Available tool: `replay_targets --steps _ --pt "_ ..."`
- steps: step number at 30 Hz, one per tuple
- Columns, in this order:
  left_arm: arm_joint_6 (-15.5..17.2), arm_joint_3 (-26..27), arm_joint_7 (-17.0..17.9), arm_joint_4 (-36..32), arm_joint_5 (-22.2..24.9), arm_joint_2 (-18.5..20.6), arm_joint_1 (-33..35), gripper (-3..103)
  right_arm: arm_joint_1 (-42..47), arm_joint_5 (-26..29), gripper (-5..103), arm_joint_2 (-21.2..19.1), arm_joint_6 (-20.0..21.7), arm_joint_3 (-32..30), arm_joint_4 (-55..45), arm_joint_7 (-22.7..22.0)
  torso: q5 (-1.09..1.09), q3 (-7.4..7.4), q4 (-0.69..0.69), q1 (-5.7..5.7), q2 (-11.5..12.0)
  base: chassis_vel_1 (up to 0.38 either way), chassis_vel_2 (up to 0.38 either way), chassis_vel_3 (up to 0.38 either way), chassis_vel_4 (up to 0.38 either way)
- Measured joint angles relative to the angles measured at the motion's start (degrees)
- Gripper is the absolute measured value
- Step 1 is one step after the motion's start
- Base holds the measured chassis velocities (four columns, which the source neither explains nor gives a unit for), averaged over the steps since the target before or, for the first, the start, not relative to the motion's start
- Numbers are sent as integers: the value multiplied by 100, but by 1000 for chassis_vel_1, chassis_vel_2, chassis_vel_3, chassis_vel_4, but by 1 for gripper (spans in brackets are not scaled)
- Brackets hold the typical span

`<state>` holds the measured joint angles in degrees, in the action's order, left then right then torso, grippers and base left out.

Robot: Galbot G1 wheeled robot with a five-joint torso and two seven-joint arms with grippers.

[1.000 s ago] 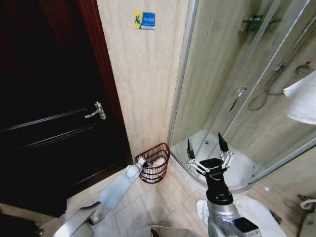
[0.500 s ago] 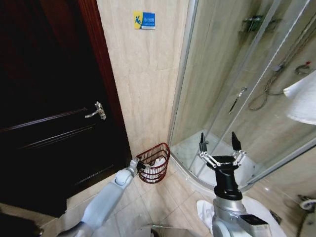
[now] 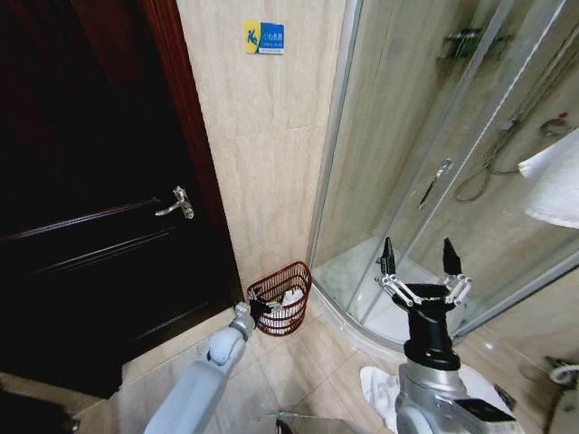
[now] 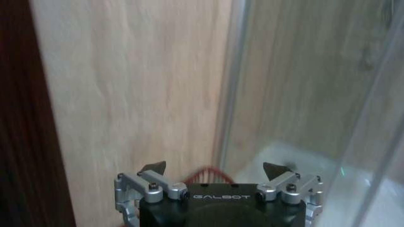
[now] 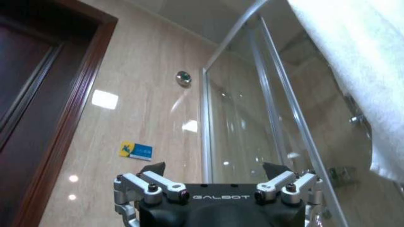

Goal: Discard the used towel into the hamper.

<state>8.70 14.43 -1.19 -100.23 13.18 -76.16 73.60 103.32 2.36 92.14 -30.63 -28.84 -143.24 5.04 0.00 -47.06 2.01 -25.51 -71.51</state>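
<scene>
Beige tiled wall [image 3: 271, 154] between dark wooden door [image 3: 90, 208] and glass shower enclosure [image 3: 434, 163]

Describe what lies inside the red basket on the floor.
Inside the basket lies something white, apparently cloth. The weave and the left gripper at its rim hide the bottom.

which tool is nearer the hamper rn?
Left. The left tool sits at the hamper rim on its door side, fingers open. The right tool is raised, open and empty, well off to the hamper's right by the shower glass.
</scene>
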Motion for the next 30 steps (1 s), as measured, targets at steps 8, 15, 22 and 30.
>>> replay_targets --steps 8,15,22,30 --pt "160 758 -687 -1035 -393 -563 622 100 -274 509 100 -87 468 -622 -8 50 1 0 3 0 0 0 0 0 0" --pt "-35 1053 -581 -1433 -390 -766 875 100 -267 728 100 -19 446 -616 -9 463 0 0 0 -1 0 0 0 0 0" --pt "248 1347 -552 -2307 -263 -841 1279 100 -298 846 100 -71 555 -610 -7 464 0 0 0 -1 0 0 0 0 0" --pt "474 1608 -603 -3622 -214 -784 2342 100 -322 720 100 -9 785 -632 -4 444 1 0 1 0 0 0 0 0 0"
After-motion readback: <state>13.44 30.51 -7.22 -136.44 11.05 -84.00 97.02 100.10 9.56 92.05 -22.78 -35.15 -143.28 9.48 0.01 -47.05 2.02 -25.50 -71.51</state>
